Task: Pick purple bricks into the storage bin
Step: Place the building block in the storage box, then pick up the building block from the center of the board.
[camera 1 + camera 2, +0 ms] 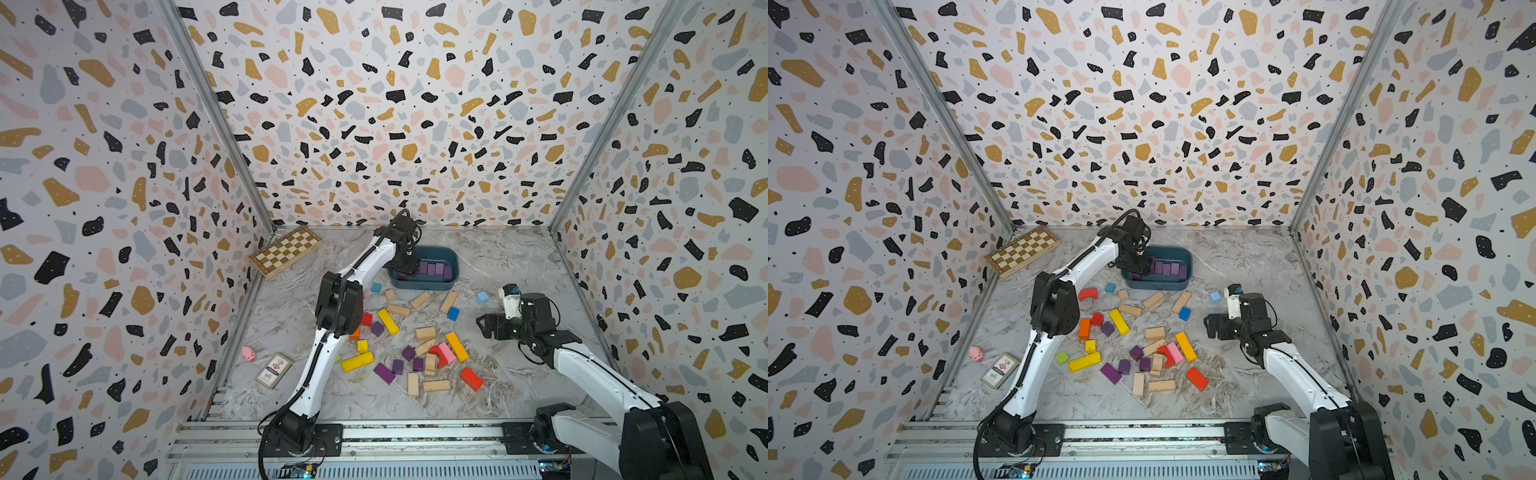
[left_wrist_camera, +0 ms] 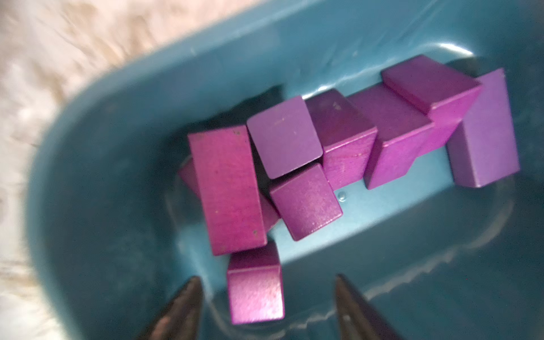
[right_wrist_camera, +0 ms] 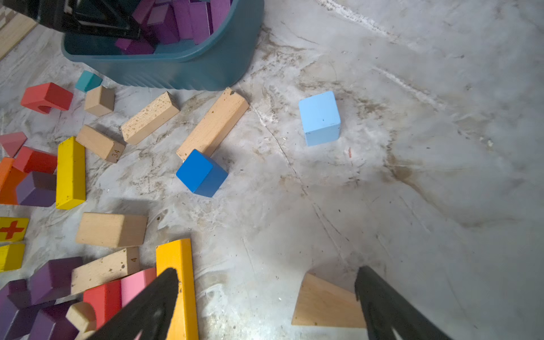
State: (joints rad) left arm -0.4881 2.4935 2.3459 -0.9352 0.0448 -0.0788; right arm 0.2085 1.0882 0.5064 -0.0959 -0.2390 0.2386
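Hovering over the storage bin, the left end effector stands spread above an ungripped purple brick; loose purple bricks lie robot-side of the bin, seemingly nearer the spread, empty right end effector

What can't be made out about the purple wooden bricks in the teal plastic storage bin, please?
Top views: left gripper hides one end of the teal plastic storage bin.
Left wrist view: stacked purple wooden bricks hide lower ones; count unclear.
Right wrist view: top edge crops the bin.
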